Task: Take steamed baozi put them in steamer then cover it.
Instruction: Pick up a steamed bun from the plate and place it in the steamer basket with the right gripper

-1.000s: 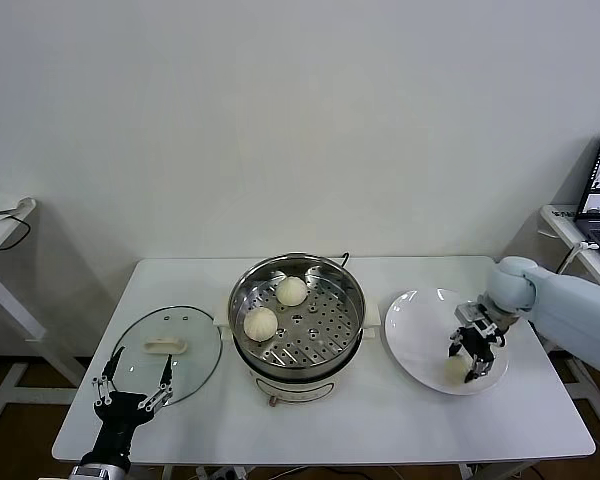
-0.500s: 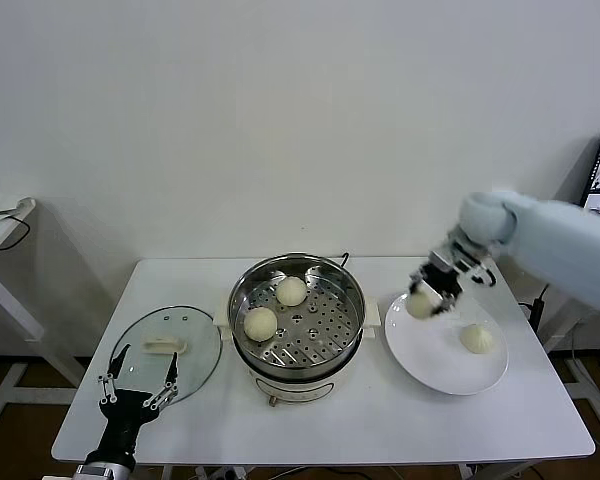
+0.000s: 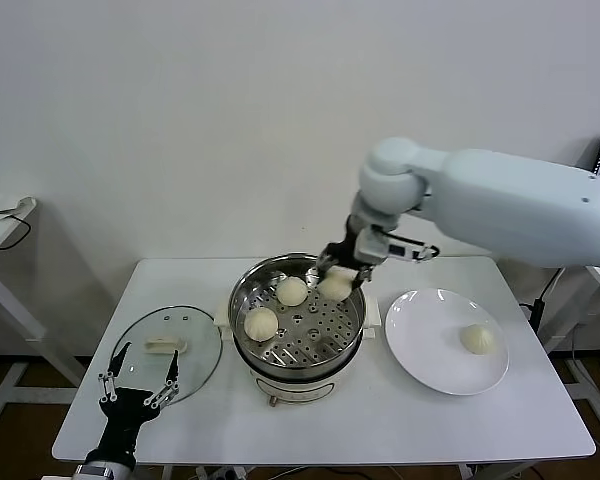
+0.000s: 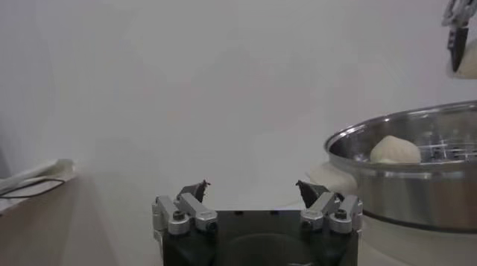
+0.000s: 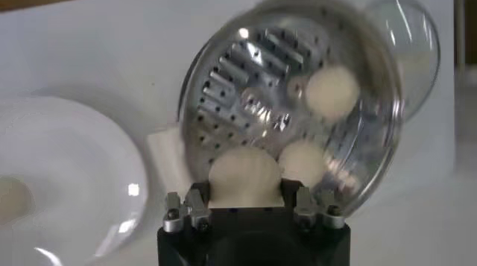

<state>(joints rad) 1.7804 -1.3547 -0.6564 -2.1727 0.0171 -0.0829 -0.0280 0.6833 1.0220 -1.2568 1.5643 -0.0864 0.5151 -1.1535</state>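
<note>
Over the steamer, a smooth cream-white baozi hangs.

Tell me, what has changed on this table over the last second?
The right claw took hold of a bun on the white plate, lifted it and carried it left; it now holds it over the steamer. One bun remains on the plate. The two buns in the steamer, the glass lid and the open left claw stayed as they were.
</note>
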